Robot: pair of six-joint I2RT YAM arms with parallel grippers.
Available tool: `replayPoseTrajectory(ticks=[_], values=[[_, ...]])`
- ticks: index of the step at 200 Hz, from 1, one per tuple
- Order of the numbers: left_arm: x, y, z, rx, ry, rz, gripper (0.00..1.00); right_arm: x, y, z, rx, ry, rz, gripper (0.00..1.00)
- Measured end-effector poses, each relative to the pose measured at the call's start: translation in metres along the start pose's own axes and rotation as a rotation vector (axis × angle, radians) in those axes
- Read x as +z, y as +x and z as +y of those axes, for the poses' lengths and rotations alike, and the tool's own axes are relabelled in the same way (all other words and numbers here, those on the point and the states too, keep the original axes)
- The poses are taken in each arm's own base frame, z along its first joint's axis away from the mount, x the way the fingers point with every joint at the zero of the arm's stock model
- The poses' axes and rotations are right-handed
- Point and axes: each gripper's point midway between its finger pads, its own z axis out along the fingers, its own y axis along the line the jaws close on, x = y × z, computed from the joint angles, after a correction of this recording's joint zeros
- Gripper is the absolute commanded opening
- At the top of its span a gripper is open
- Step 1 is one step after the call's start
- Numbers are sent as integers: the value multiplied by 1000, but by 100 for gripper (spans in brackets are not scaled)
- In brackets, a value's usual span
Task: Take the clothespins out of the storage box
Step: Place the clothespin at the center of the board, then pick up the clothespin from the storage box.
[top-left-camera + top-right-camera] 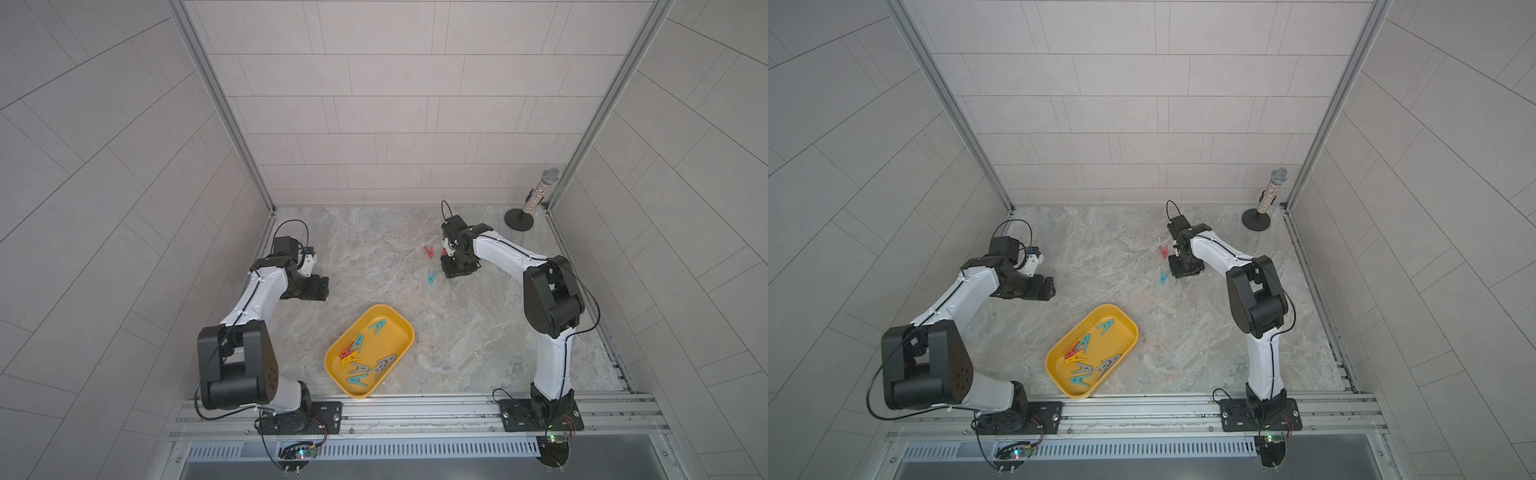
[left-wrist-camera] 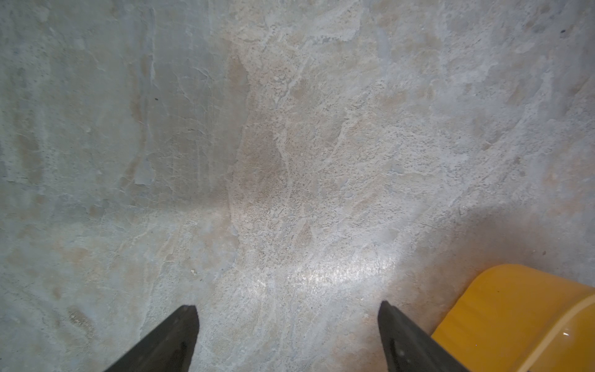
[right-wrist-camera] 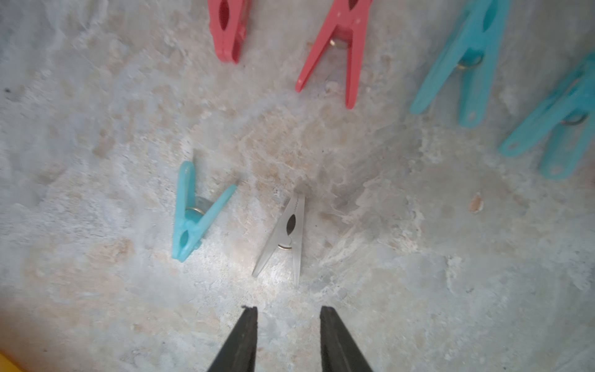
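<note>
The step in hand looks like the drop-off end of one carry; the right fingers (image 3: 241,341) stand parted with nothing between them, and a grey clothespin (image 3: 288,238) lies free on the bench (image 1: 478,340) just ahead of their tips. Five other clothespins lie around it, none touching: a teal one (image 3: 193,215) just beside it, two red ones (image 3: 341,48) and two more teal ones (image 3: 473,61) further off; this group sits in the far right part of the bench, well apart from the storage box (image 1: 395,328).

The box rests askew near the front edge, about midway between the two arm bases; several clothespins (image 1: 365,361) are inside it, teal, grey, red and yellow, some overlapping at the end nearer the front edge, so the task seems roughly half done.

The next move probably calls for lifting the right fingers clear of the laid-out pins, swinging towards the front edge and coming down over one peg that lies apart from the tangle, such as the teal one (image 1: 377,327) at the box's far end.

The right arm (image 1: 498,249) reaches far over the bench, elbow raised, wrist turned down; the left arm (image 1: 262,295) is bent near the left edge, its left fingers (image 2: 167,341) spread wide over bare bench, holding nothing, beside a corner of the box.
</note>
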Motion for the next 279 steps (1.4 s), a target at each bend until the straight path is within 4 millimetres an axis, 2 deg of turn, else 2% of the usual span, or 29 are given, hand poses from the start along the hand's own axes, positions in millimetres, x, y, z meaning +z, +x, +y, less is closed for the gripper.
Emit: replayPoseTrajectory(ticks=[46,75,110,150,184,219,279], values=[[0,0,-1,0,7,-1,95,-35,6,14,-14,-53,-73,38],[0,0,-2,-1,11,-1,95,-64,13,32,-44,-89,-148,39],[-4,-1,-2,2,8,-13,95,-98,27,62,-103,-150,-245,39],[-19,-6,-3,12,-11,-65,95,-118,53,111,-224,-235,-310,39],[-25,-5,0,12,-41,-84,95,-122,78,158,-346,-300,-319,39],[-25,-4,3,5,-58,-81,95,-121,107,196,-475,-345,-297,39],[-25,-3,11,-2,-100,-74,95,-69,155,249,-704,-331,-156,40]])
